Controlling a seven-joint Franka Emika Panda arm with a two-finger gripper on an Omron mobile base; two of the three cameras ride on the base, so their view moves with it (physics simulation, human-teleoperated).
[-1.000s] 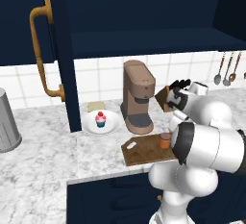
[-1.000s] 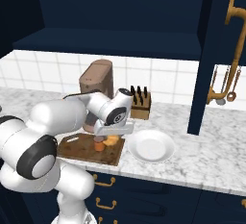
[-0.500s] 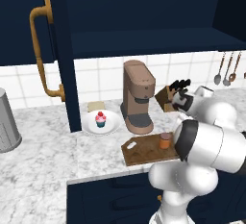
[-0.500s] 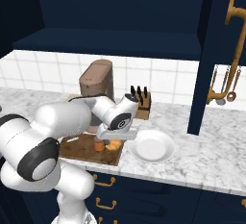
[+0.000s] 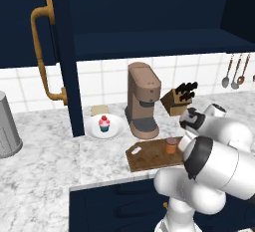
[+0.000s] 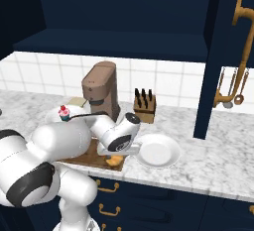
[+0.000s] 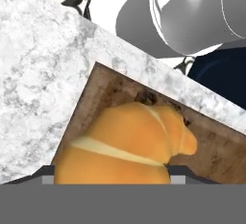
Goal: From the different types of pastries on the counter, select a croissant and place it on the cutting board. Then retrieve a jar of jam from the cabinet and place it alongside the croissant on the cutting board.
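On the table (image 5: pixel 45 161) we see a board (image 5: pixel 149 157) before the coffee machine (image 5: pixel 143 100), a cupcake plate (image 5: pixel 115 128) left of it, a knife block (image 5: pixel 178 98) right.

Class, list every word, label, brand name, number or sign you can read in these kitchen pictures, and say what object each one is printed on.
None: no readable text anywhere.
The coffee machine, jam jar, cutting board and cabinet door bear no lettering.

Marbled counter (image 5: pixel 45 161) (wooden cutting board (image 5: pixel 147 155)).
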